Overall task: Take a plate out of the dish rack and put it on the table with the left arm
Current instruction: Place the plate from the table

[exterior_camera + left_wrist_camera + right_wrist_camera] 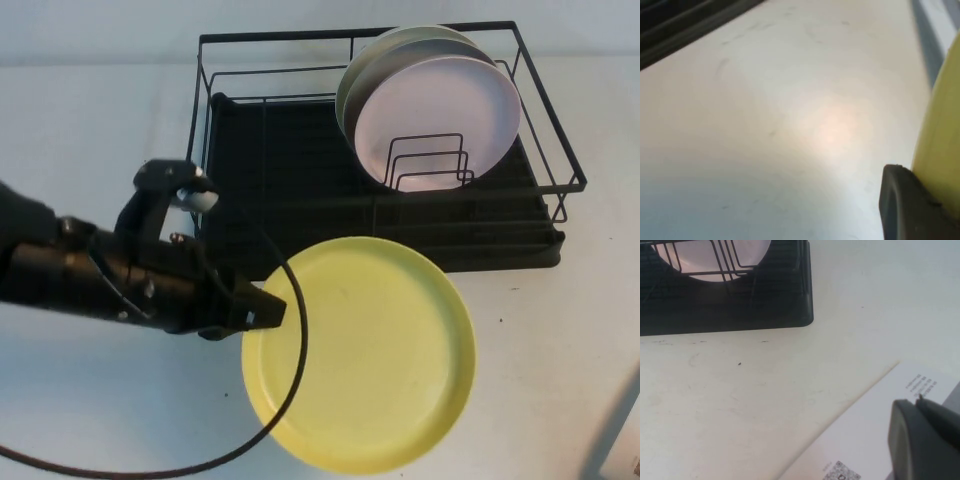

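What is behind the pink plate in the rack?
Behind the pink plate in the dish rack, pale plate rims peek out; the rest is hidden. The left gripper holds the yellow plate.

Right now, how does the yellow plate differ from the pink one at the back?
The yellow plate is out of the dish rack, near flat over the table; the pink plate stands on edge inside the rack among the wire dividers. The left end effector grips the yellow plate's rim; nothing touches the pink one. Both are round and plain. The right end effector sits apart over a printed sheet.
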You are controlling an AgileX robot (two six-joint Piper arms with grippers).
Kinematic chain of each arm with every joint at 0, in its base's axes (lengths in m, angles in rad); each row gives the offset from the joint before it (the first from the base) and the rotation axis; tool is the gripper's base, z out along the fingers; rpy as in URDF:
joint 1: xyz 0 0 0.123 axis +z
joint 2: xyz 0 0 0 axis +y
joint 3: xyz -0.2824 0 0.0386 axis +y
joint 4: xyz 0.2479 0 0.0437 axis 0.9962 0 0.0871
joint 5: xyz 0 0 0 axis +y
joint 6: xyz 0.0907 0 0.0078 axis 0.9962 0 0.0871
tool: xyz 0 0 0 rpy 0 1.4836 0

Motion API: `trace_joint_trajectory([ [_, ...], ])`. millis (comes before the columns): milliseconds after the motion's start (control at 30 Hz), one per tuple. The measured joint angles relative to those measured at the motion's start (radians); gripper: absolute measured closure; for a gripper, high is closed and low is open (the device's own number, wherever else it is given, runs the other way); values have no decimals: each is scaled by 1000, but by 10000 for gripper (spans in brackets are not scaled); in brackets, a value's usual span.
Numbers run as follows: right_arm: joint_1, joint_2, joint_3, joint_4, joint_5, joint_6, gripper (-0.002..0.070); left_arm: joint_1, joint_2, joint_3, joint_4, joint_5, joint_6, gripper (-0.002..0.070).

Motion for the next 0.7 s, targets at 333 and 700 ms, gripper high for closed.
trace_joint_trajectory([
  [333, 0, 0, 0, 0, 0, 0, 694, 0, 122, 165, -328, -269, 306, 644],
  [700, 0, 0, 0, 0, 0, 0, 694, 0, 258, 165, -438, -321, 554, 508],
])
